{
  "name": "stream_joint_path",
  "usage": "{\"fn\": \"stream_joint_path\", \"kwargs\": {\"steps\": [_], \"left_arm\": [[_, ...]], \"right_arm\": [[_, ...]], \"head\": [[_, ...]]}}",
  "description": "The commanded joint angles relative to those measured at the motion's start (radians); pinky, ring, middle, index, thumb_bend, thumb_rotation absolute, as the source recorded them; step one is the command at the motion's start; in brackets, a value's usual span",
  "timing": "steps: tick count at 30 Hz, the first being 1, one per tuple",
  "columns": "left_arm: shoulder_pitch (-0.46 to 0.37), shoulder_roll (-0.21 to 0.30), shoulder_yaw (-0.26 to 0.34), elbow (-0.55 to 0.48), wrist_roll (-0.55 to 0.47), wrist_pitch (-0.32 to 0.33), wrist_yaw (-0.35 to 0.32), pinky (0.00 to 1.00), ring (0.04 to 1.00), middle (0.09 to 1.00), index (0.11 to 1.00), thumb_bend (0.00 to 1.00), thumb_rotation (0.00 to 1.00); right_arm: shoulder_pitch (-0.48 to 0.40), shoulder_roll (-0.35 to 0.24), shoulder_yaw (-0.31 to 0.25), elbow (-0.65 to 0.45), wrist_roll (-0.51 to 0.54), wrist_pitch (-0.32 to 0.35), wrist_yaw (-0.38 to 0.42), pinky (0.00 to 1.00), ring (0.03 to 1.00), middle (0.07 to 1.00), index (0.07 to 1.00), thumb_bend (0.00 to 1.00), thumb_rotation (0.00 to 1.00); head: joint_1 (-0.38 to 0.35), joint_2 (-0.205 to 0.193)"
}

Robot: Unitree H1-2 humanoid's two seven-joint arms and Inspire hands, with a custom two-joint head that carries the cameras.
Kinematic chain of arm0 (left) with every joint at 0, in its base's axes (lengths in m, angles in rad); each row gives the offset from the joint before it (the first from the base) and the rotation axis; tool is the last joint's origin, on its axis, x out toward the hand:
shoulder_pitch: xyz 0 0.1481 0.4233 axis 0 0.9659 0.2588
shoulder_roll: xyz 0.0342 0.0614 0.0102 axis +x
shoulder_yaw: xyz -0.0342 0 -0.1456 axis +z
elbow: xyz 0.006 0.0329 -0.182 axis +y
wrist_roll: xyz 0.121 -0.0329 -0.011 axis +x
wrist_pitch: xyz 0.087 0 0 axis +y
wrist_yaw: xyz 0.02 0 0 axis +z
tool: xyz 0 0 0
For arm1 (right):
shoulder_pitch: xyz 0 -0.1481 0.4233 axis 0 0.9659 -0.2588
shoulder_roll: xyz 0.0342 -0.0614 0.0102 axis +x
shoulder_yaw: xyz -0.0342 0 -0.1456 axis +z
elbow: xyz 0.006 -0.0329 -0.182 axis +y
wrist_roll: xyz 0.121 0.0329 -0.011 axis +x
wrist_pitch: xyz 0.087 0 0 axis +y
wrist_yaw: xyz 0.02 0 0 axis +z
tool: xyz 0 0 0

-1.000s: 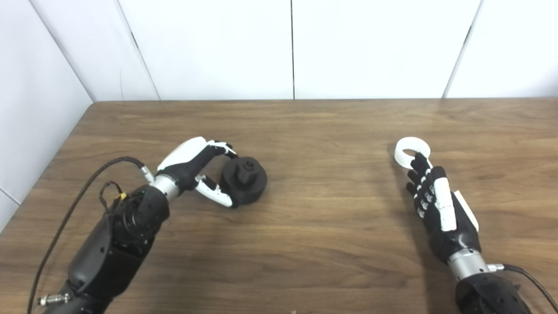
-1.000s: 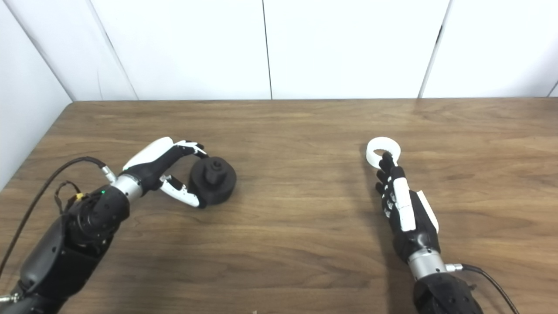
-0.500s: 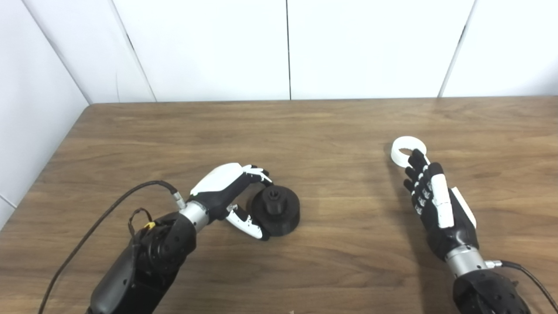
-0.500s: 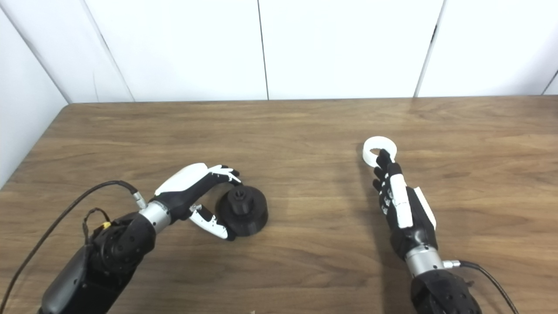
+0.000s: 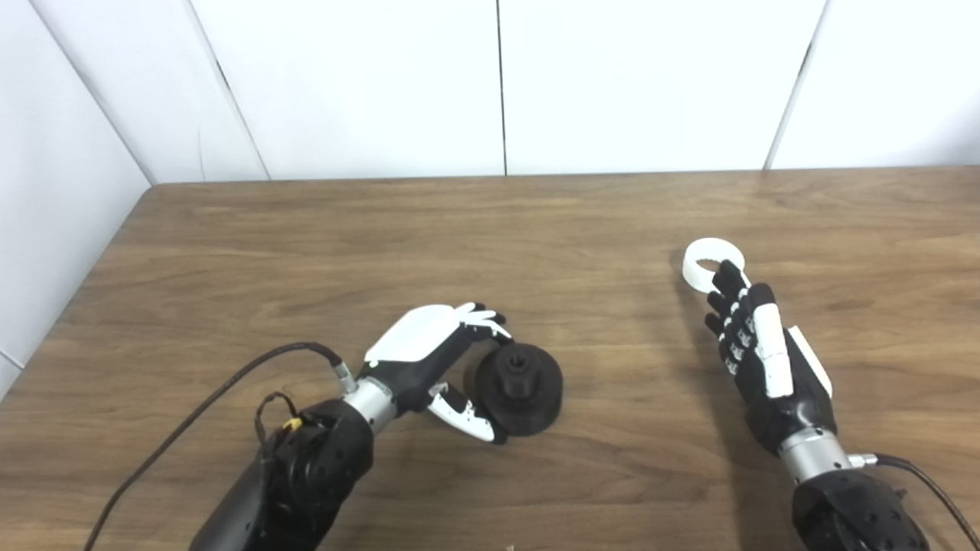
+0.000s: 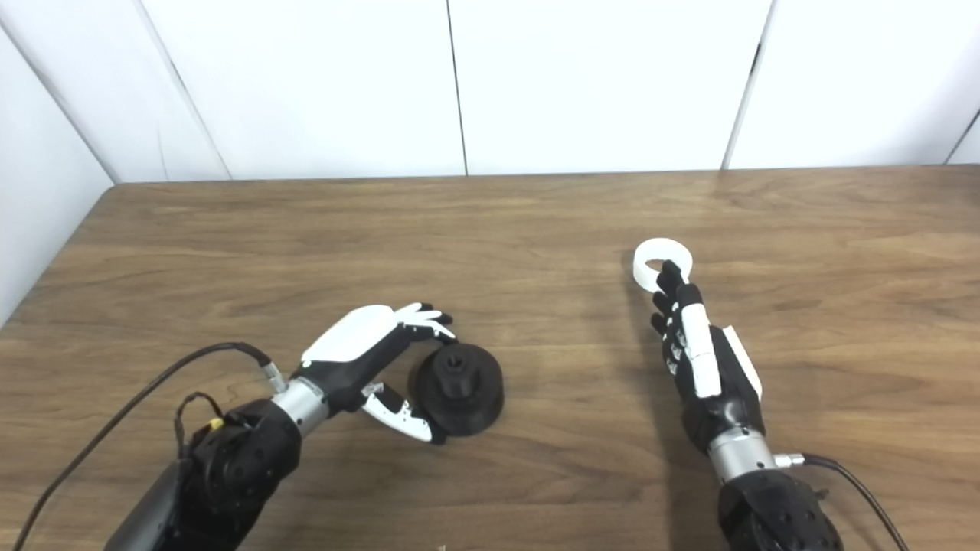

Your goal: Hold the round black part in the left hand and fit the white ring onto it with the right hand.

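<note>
**Round black part in my left hand's grasp, white ring at my right fingertips**

The round black part [image 5: 517, 389] sits on the wooden table [image 5: 490, 229] just left of centre, toward the near edge, its raised hub pointing up. My left hand [image 5: 436, 360] curls around it from nine o'clock: fingers arch over its far rim, thumb presses the near side, so I am clasping it while it rests on the wood.

The white ring [image 5: 710, 264] lies flat at about two o'clock from the black part, well apart from it. My right hand [image 5: 758, 360] lies stretched toward twelve o'clock, fingers straight and close together, holding nothing; the fingertips overlap the ring's near rim, though I cannot tell whether they touch it.

The right eye view shows the ring's [image 6: 662, 264] hole more plainly beyond my fingertips.
</note>
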Motion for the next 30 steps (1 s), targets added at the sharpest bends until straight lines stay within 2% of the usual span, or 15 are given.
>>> {"fn": "stream_joint_path", "kwargs": {"steps": [1,9,11,12,14,15,18,23,26,30], "left_arm": [[0.004,-0.008,-0.017,-0.013,0.002,-0.019,-0.019,0.9,0.983,0.921,0.689,0.83,0.22],[0.018,-0.033,-0.036,-0.03,0.02,-0.019,-0.025,0.92,0.988,0.922,0.7,0.83,0.25],[0.019,-0.034,-0.034,-0.031,0.019,-0.018,-0.028,0.91,0.987,0.92,0.697,0.83,0.24],[0.019,-0.034,-0.033,-0.032,0.019,-0.017,-0.03,0.92,0.987,0.919,0.698,0.83,0.24],[0.019,-0.034,-0.032,-0.031,0.022,-0.016,-0.032,0.93,0.989,0.92,0.698,0.83,0.24],[0.019,-0.033,-0.032,-0.029,0.024,-0.018,-0.031,0.93,0.99,0.92,0.699,0.83,0.24],[0.02,-0.028,-0.029,-0.025,0.023,-0.027,-0.028,0.93,0.989,0.92,0.701,0.83,0.24],[0.02,-0.027,-0.02,-0.015,0.018,-0.034,-0.027,0.92,0.988,0.92,0.7,0.83,0.23],[0.02,-0.027,-0.016,-0.014,0.016,-0.036,-0.029,0.91,0.988,0.922,0.7,0.83,0.22],[0.02,-0.027,-0.011,-0.014,0.015,-0.039,-0.029,0.91,0.986,0.921,0.699,0.83,0.23]], "right_arm": [[-0.011,0.009,-0.003,-0.045,0.008,-0.016,-0.001,1.0,1.0,1.0,1.0,0.62,1.0],[-0.02,0.009,-0.012,-0.055,-0.018,-0.03,-0.023,1.0,1.0,0.99,0.994,0.59,1.0],[-0.035,0.003,-0.013,-0.065,-0.098,-0.04,-0.067,0.94,0.967,0.937,0.919,0.57,0.9],[-0.047,-0.007,-0.009,-0.067,-0.158,-0.049,-0.09,0.87,0.928,0.907,0.877,0.58,0.78],[-0.084,-0.053,0.011,-0.07,-0.319,-0.06,-0.135,0.82,0.88,0.868,0.809,0.63,0.57],[-0.109,-0.078,0.021,-0.063,-0.399,-0.067,-0.154,0.79,0.862,0.852,0.779,0.67,0.5],[-0.175,-0.14,0.039,-0.042,-0.54,-0.082,-0.175,0.77,0.848,0.836,0.734,0.73,0.39],[-0.346,-0.257,0.074,0.038,-0.695,-0.053,-0.147,0.84,0.895,0.849,0.707,0.81,0.31],[-0.455,-0.318,0.102,0.171,-0.741,-0.059,-0.116,0.88,0.905,0.847,0.681,0.85,0.26],[-0.527,-0.36,0.141,0.285,-0.776,-0.061,-0.076,0.87,0.92,0.847,0.671,0.88,0.26]], "head": [[0.001,0.001],[0.001,0.003],[0.001,0.005],[0.001,0.007],[0.001,0.007],[0.001,0.007],[0.001,0.007],[-0.007,0.004],[-0.008,0.004],[-0.017,0.003]]}}
